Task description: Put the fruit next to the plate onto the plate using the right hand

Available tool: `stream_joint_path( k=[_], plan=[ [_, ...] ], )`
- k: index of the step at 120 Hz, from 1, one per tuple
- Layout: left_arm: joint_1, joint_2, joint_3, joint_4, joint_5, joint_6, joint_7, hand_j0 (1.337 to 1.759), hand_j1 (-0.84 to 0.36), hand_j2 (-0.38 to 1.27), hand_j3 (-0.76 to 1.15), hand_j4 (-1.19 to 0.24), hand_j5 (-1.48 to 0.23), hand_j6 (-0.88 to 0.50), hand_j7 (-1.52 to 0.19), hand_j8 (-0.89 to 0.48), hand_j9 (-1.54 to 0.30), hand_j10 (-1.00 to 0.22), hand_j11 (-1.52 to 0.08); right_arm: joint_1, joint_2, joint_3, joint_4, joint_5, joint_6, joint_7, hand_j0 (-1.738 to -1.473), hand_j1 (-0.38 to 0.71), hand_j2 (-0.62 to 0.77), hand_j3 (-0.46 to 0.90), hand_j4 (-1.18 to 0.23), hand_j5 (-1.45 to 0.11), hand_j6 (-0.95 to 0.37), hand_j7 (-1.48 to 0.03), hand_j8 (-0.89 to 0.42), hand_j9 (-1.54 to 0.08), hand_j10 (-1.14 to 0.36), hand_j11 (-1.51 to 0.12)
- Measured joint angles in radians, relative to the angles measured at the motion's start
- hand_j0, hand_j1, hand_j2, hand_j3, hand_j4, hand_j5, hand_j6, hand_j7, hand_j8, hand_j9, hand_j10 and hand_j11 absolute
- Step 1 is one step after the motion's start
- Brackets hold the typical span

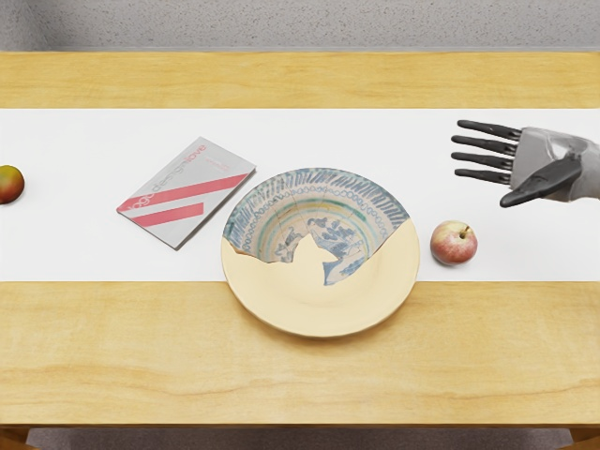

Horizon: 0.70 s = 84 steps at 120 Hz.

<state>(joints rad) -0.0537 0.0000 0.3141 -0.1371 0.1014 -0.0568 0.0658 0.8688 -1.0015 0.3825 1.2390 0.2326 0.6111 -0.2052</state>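
Right hand [525, 169] at upper right of frame, fingers spread wide, holding nothing, above and right of the apple [454, 243], not touching it. Apple sits on the white runner [309, 136] just right of the plate [319, 305], at center right. Plate at center of the table [281, 375]. Booklet [186, 191] left of plate. Second fruit [9, 184] at far left edge.
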Motion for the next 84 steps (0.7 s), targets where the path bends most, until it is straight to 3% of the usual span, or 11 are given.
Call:
stream_joint_path(
  k=[26,42,52,68,84],
  plan=[
    [0.0,0.0,0.0,0.0,0.0,0.0,0.0,1.658,0.06,0.05,0.0,-0.25,-0.32,-0.25,-0.32,-0.25,-0.32,-0.25,-0.32,0.026,-0.02,0.013,0.018,-0.029,0.0,-0.005,-1.658,-0.31,0.0,0.0,-0.03,-0.04,-0.03,-0.04,-0.03,-0.04,-0.03,-0.04],
    [0.0,0.0,0.0,0.0,0.0,0.0,0.0,1.658,0.06,0.05,0.0,-0.25,-0.32,-0.25,-0.32,-0.25,-0.32,-0.25,-0.32,0.035,-0.038,0.109,0.017,-0.273,0.0,0.001,-1.658,-0.31,0.0,0.0,-0.03,-0.04,-0.03,-0.04,-0.03,-0.04,-0.03,-0.04],
    [0.0,0.0,0.0,0.0,0.0,0.0,0.0,1.658,0.06,0.05,0.0,-0.25,-0.32,-0.25,-0.32,-0.25,-0.32,-0.25,-0.32,0.037,-0.061,0.155,0.101,-0.46,0.0,0.001,-1.658,-0.31,0.0,0.0,-0.03,-0.04,-0.03,-0.04,-0.03,-0.04,-0.03,-0.04],
    [0.0,0.0,0.0,0.0,0.0,0.0,0.0,1.658,0.06,0.05,0.0,-0.25,-0.32,-0.25,-0.32,-0.25,-0.32,-0.25,-0.32,0.033,-0.14,0.163,0.309,-0.696,-0.015,0.002,-1.658,-0.31,0.0,0.0,-0.03,-0.04,-0.03,-0.04,-0.03,-0.04,-0.03,-0.04],
    [0.0,0.0,0.0,0.0,0.0,0.0,0.0,1.658,0.06,0.05,0.0,-0.25,-0.32,-0.25,-0.32,-0.25,-0.32,-0.25,-0.32,0.025,-0.166,0.111,0.411,-0.843,-0.204,0.003,-1.658,-0.31,0.0,0.0,-0.04,-0.04,-0.04,-0.04,-0.04,-0.04,-0.04,-0.04]
  ],
)
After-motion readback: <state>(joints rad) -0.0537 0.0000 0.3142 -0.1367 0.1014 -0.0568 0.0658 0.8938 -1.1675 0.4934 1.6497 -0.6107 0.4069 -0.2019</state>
